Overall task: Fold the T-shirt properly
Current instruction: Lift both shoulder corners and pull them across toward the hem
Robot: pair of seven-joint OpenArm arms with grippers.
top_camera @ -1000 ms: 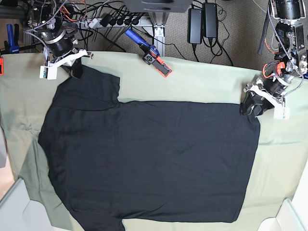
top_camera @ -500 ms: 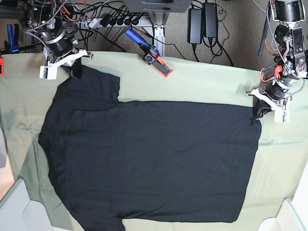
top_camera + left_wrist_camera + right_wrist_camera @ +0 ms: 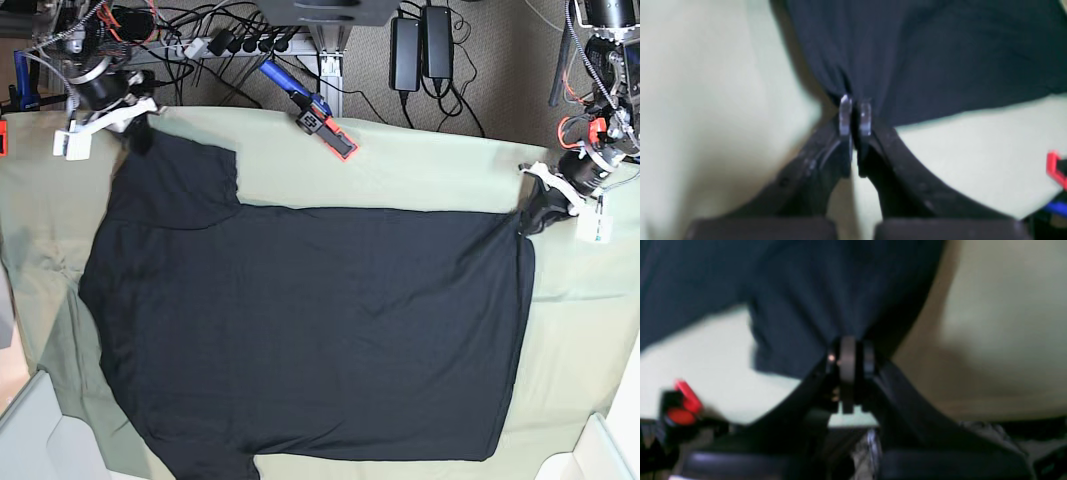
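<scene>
T-shirt [image 3: 310, 330] spread flat, unfolded.
Both arms' fingers [image 3: 855, 115] [image 3: 848, 356] clamped on its far corners; no fold made yet.

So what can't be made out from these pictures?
- T-shirt: base view's bottom edge cuts off the lower sleeve; underside hidden against the cloth.
- Left gripper and right gripper: both wrist views are blurred, so how much fabric each pinches is unclear.

Matt black cloth T-shirt [image 3: 310, 330] on soft green cloth [image 3: 430, 170].
</scene>
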